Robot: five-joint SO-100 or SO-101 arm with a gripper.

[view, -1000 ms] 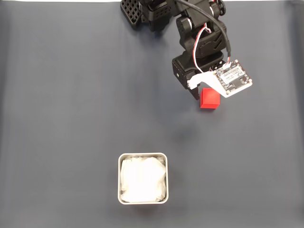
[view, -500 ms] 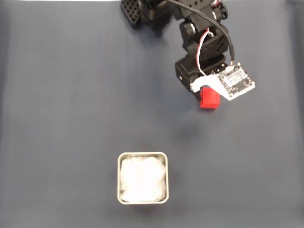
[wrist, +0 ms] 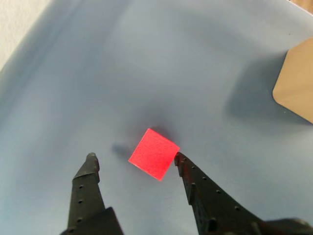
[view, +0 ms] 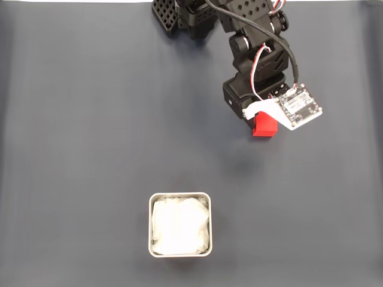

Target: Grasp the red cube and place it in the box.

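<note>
The red cube (view: 265, 126) lies on the dark mat at the upper right of the fixed view, its top half covered by the arm's white bracket and camera board. In the wrist view the red cube (wrist: 154, 153) sits flat on the mat between the two black fingers. My gripper (wrist: 134, 156) is open around it; the right fingertip (wrist: 180, 159) touches the cube's corner and the left fingertip (wrist: 91, 159) stands apart from it. The box (view: 151, 222), a silver tin lined with white paper, stands at the bottom centre, well below and left of the cube.
The arm's black base (view: 197, 15) stands at the top edge of the mat. A tan flat shape with a rounded corner (wrist: 296, 88) shows at the right edge of the wrist view. Bare dark mat (view: 90, 119) lies between cube and box.
The arm's head has shifted slightly right and come further over the cube, covering more of it. The cube and the box have stayed in place.
</note>
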